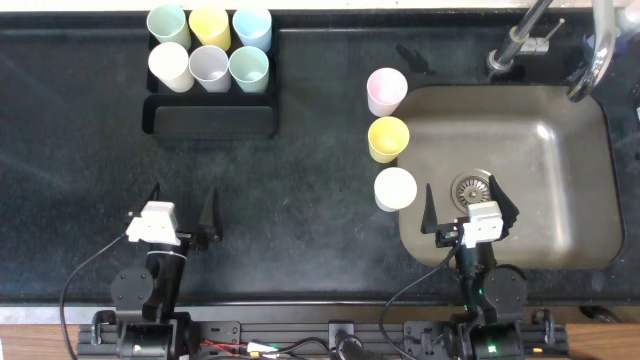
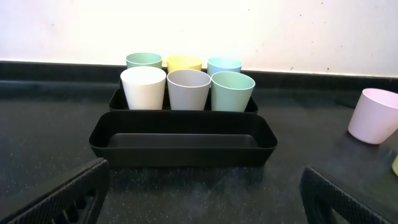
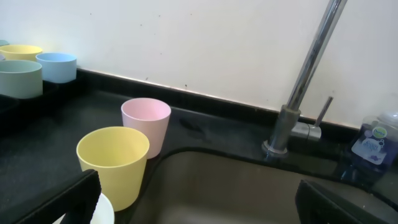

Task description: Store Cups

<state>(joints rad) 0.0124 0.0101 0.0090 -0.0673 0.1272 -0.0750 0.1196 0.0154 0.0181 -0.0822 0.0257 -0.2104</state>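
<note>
Three loose cups stand upright in a row beside the sink's left rim: a pink cup point(image 1: 386, 91) point(image 3: 145, 126) point(image 2: 374, 116), a yellow cup point(image 1: 388, 139) point(image 3: 114, 163) and a white cup point(image 1: 395, 189). A black tray point(image 1: 210, 60) point(image 2: 118, 99) at the back left holds several cups point(image 2: 188, 89). In front of it sits an empty black tray point(image 1: 210, 119) point(image 2: 182, 138). My left gripper point(image 1: 183, 215) point(image 2: 202, 193) is open near the front edge, facing the trays. My right gripper point(image 1: 466, 210) point(image 3: 199, 199) is open over the sink's front left part, close to the white cup.
The steel sink point(image 1: 560, 140) fills the right side, with a drain point(image 1: 472, 187) and a faucet point(image 1: 520, 40) point(image 3: 305, 81) behind it. A soap bottle point(image 3: 375, 146) stands by the faucet. The dark countertop point(image 1: 300, 200) lies between the trays and the loose cups.
</note>
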